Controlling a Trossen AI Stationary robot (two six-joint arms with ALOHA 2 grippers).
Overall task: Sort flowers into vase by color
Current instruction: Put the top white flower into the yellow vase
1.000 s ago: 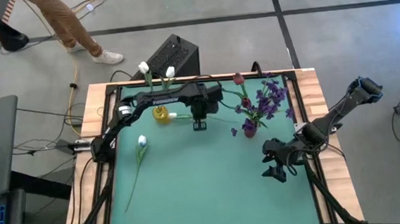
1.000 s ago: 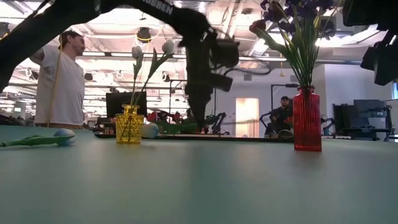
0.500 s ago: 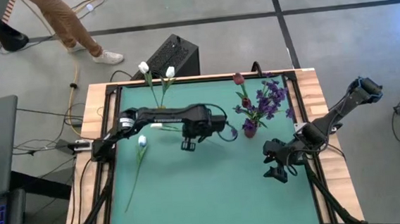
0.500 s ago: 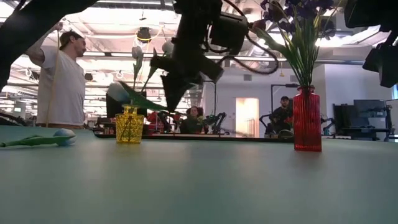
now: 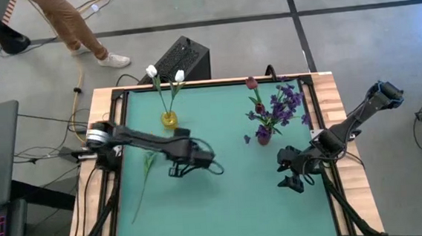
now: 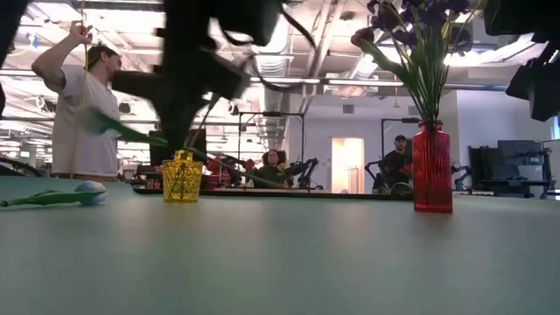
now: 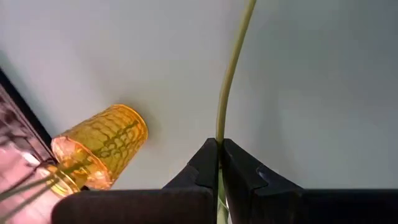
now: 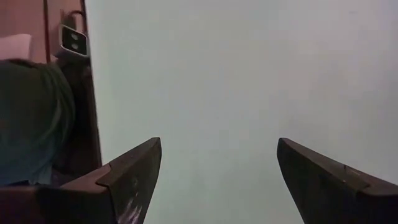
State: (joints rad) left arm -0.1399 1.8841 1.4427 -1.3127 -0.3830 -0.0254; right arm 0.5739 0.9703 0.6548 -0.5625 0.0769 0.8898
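Gripping a thin green stem (image 7: 231,74) between its closed fingers (image 7: 205,165), my left hand (image 5: 177,169) hung over the middle of the green table (image 5: 225,206). From the left wrist view I saw the stem run straight out past the fingertips, with the yellow vase (image 7: 99,146) just to one side of the hand and apart from it. That yellow vase (image 5: 169,120) stood beyond the left hand toward the far edge of the table, and two white tulips (image 5: 165,73) rose from it. A third white tulip (image 5: 148,161) showed close beside the left arm on the side away from my right hand; its stem slanted off toward the table's near edge. I could not tell from above whether this was the flower held by the hand.

My right hand (image 5: 290,178) waited near the right edge of the table with its fingers (image 8: 130,174) spread wide and nothing between them. The red vase (image 5: 264,136) stood between the two hands, nearer the right one, and held a dark red tulip (image 5: 251,82) and the bushy purple spray (image 5: 284,102).

At table level I saw the left arm as a dark shape above the yellow vase (image 6: 182,176), the red vase (image 6: 432,167) well apart from it, and a person (image 6: 83,109) standing in the room behind.
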